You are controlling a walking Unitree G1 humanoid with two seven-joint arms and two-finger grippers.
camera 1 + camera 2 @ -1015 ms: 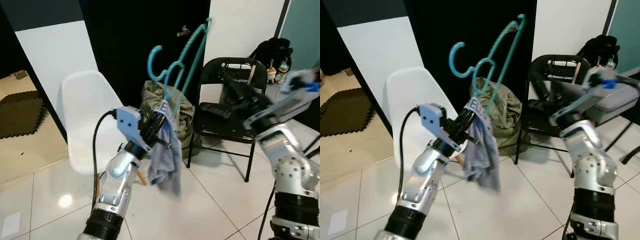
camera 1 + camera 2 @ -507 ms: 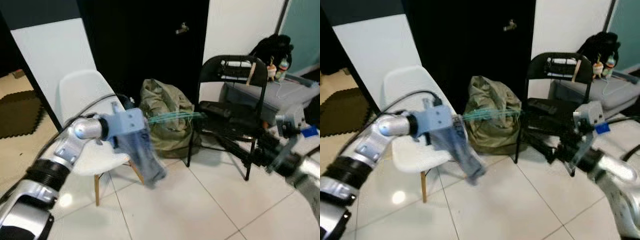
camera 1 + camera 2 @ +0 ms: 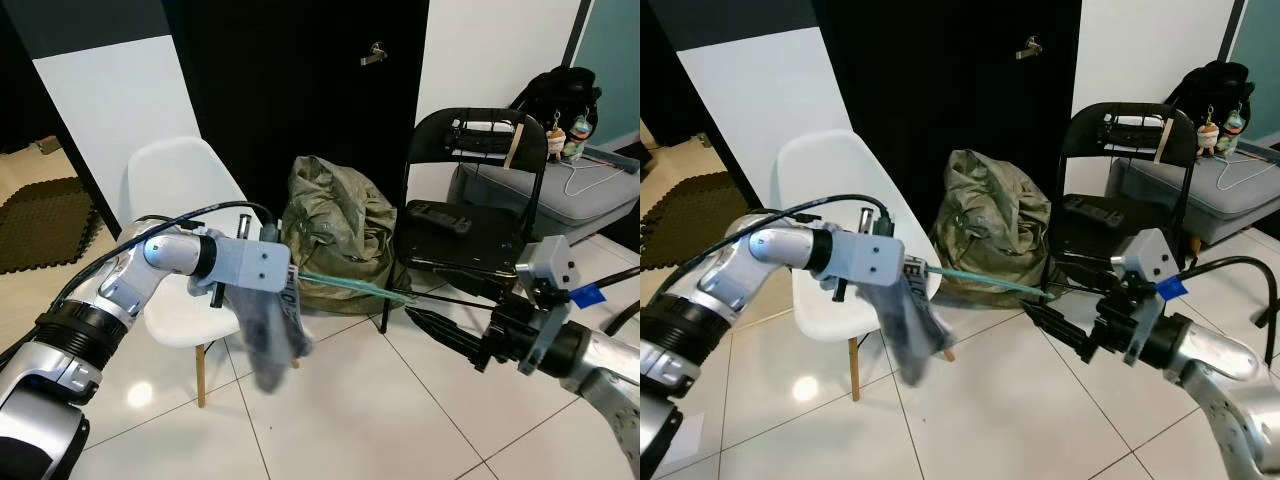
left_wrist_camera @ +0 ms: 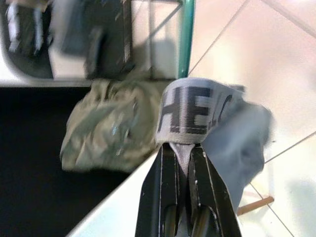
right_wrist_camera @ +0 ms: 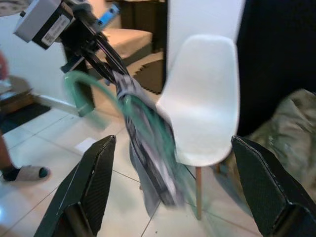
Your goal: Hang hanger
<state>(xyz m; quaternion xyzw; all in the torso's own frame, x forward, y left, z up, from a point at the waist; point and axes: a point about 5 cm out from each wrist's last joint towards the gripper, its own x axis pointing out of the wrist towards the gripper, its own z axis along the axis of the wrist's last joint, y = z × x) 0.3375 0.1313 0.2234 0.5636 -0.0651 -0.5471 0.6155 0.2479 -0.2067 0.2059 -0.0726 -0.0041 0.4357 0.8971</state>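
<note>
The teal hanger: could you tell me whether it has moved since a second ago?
Yes. The teal hanger has swung down from upright before the black door to lie level, pointing toward the folding chair.

hanger (image 3: 985, 280): teal, thin, lying near level, tip toward 3 o'clock | cloth (image 3: 902, 330): grey garment with lettered waistband, draped on hanger's 9 o'clock end, hanging limp toward 6 o'clock above floor

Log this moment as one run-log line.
left gripper: shut on grey garment | teal hanger: level, pointing at right gripper | right gripper: open, apart from hanger | hanging: not done
</note>
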